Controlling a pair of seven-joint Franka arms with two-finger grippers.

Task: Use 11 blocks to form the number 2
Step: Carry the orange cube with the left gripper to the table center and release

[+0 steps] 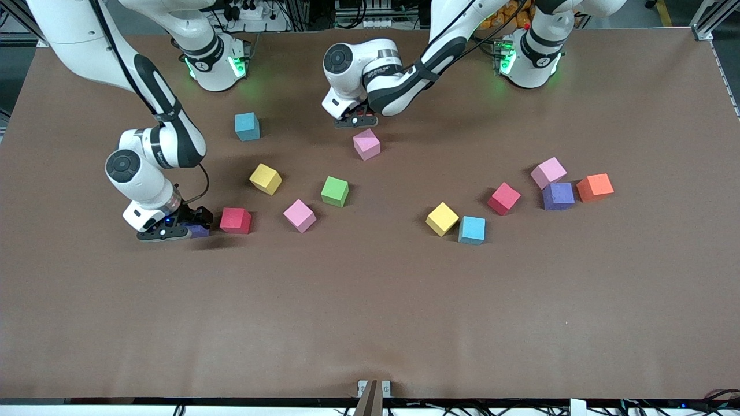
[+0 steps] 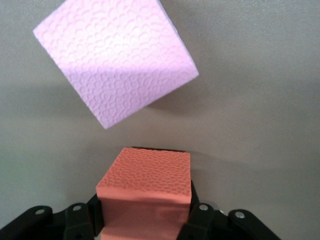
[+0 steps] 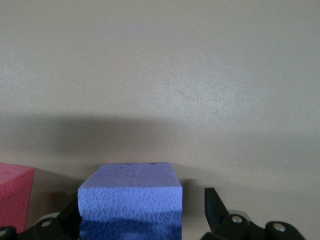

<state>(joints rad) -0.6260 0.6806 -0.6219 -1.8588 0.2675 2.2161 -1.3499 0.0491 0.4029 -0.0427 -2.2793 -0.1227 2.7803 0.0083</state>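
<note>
2 claws low: pink block [image 1: 366, 144] near left claw [image 1: 356, 122].

Matt foam cubes with a fine pebbled, cell-like texture: a pink block [image 2: 116, 59], a salmon-red block [image 2: 145, 192] and a purple block [image 3: 130, 200] show it close up. The table [image 1: 370, 312] wears a smooth, matt brown covering, faintly creased. The arms' shells are glossy white plastic with black joints.
</note>
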